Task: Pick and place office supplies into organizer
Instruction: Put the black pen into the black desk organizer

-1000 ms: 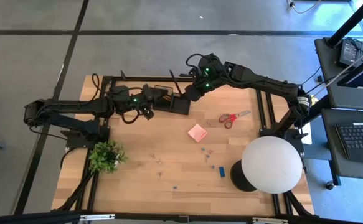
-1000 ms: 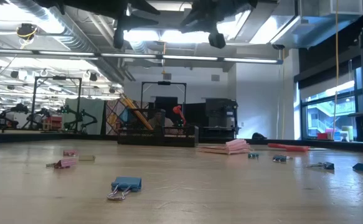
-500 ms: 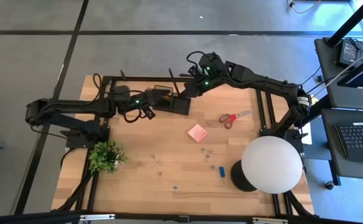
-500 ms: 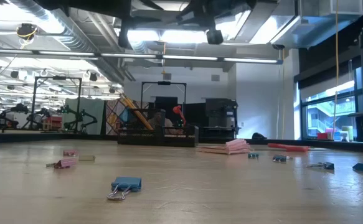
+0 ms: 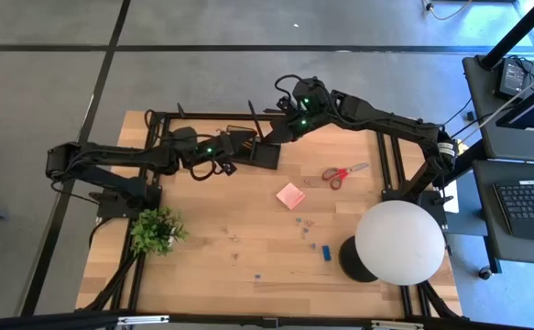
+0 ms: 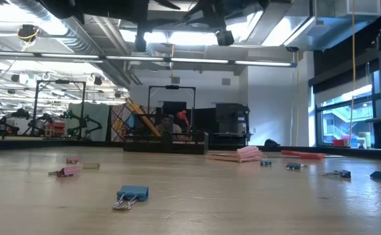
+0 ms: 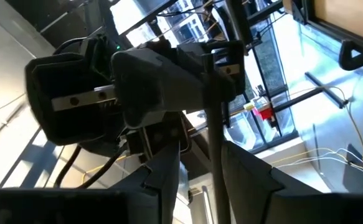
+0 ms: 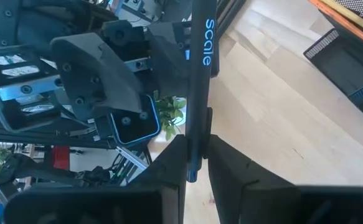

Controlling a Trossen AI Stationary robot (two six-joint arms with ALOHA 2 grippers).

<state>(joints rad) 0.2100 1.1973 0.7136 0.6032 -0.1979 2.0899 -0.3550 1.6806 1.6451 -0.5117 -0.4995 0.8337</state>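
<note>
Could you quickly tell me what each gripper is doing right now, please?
Left gripper: a thin dark pen stands between its fingers; grip or release cannot be told.
Right gripper: shut on a black pen.

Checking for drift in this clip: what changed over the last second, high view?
The left hand slid along the table's far edge toward the black desk organizer and the right hand, a thin dark pen between its fingers. The right hand barely moved, shut on a black pen printed "scale". Red-handled scissors, pink sticky-note pad and scattered clips stayed put.
</note>
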